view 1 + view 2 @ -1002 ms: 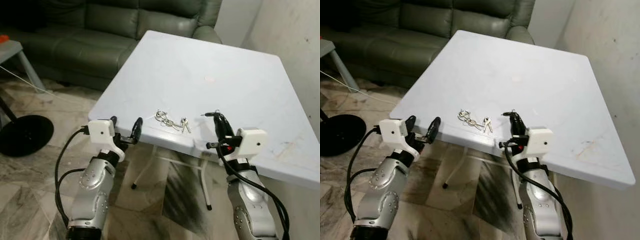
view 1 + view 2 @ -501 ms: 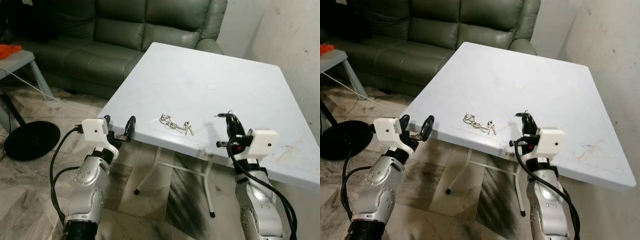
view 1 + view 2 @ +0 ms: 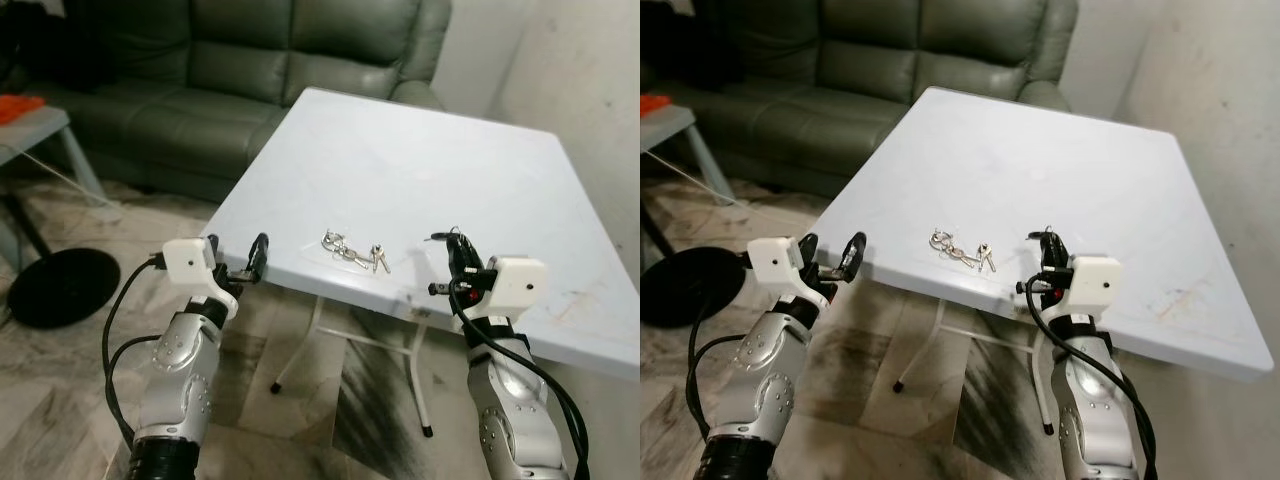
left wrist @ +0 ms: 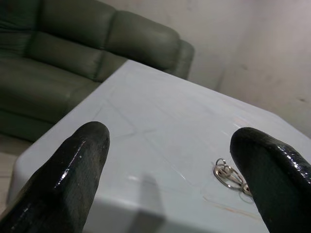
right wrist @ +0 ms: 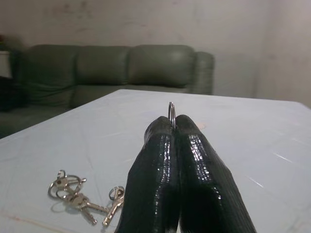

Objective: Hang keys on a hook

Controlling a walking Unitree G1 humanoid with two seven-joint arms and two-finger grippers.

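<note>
A bunch of keys on linked rings lies flat on the white table, close to its front edge. My right gripper hovers just right of the keys, over the table's front edge. It is shut on a thin metal ring that pokes up between the fingertips. The keys lie beside and below those fingers. My left gripper is open at the table's front left corner, left of the keys, with nothing between its fingers.
A dark green leather sofa stands behind and left of the table. A black round base sits on the marble floor at left, by a grey side table with an orange object. A pale wall runs along the table's right side.
The camera has risen and shifted a little. My left gripper has drifted slightly left of the table corner. The right gripper stays shut beside the keys.
</note>
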